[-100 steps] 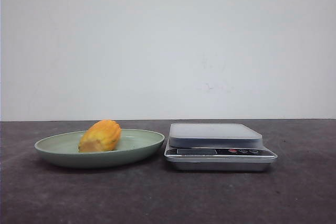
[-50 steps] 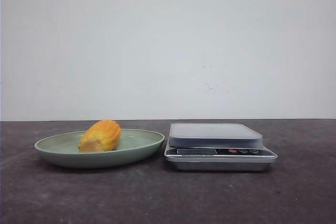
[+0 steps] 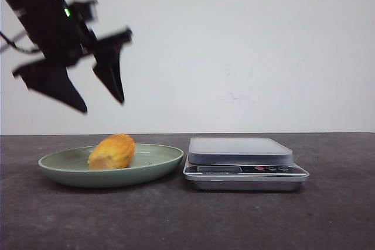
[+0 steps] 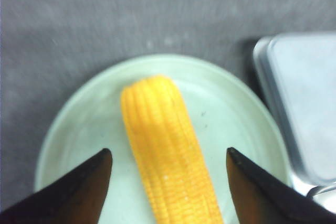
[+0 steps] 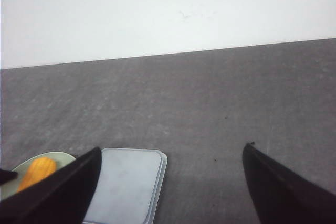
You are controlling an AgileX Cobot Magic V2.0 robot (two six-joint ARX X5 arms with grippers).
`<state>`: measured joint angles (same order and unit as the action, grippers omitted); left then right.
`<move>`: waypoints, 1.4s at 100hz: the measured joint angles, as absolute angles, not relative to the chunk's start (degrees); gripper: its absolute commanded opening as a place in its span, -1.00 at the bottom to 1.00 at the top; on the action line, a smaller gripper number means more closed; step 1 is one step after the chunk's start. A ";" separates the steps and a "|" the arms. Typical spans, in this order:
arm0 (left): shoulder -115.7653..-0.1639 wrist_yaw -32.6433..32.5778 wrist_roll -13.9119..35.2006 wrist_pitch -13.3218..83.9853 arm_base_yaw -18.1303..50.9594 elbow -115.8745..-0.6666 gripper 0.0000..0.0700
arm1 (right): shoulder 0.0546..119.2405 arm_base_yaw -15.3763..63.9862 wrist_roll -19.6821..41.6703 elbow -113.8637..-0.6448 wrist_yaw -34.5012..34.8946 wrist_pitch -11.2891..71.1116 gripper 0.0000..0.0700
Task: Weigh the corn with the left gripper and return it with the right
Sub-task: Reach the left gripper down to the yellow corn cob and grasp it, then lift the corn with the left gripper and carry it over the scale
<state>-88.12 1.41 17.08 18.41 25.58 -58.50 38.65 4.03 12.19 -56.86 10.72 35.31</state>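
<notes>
Since the earlier frames, your left hand [image 3: 104, 105] has swung down into the front view from the upper left; half a second ago only a dark tip showed at the top corner. It now hangs in the air above the plate [image 3: 64, 162], tilted, fingers pointing down and spread wide with nothing between them. It is blurred in that view. Nothing else has shifted: corn, plate and scale sit as before.

You can see the corn [image 3: 112, 151] lying on its side on the green plate, at the left of the desk [image 3: 187, 221], its pale cut end facing the camera. From the left wrist, the corn [image 4: 165, 156] lies lengthwise between the two spread fingertips [image 4: 89, 182], apart from both, with the plate's rim [image 4: 63, 119] around it.

Just right of the plate stands the scale [image 3: 243, 163], its flat grey platform bare; whether it touches the plate you cannot tell from here.

Your right hand [image 5: 168, 182] does not show in the front view. Its own camera shows two dark fingers spread wide, holding nothing, well above the desk, with the scale [image 5: 126, 182] and the corn [image 5: 35, 171] below.
</notes>
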 measured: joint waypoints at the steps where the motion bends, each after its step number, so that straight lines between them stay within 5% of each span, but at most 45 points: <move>1: -88.47 1.43 17.08 18.28 25.67 -58.50 0.20 | 38.65 4.03 12.19 -56.86 10.72 35.33 0.55; 35: -95.96 1.41 17.37 17.02 27.97 -58.50 0.17 | 38.65 4.03 12.19 -56.86 10.72 35.38 0.55; 56: -96.07 1.30 17.41 16.88 28.64 -58.50 -1.00 | 38.65 4.03 12.19 -56.86 10.68 36.60 0.55; 94: -89.01 1.30 17.56 19.22 31.35 -59.11 -0.99 | 38.65 4.03 12.19 -56.86 10.63 36.84 0.55; 140: -92.47 -1.50 18.61 22.35 43.27 -76.95 -0.99 | 38.65 4.03 12.21 -56.86 10.57 36.88 0.55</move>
<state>-92.47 -1.50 18.61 22.35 43.27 -76.95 38.65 4.03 12.21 -56.86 10.57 36.88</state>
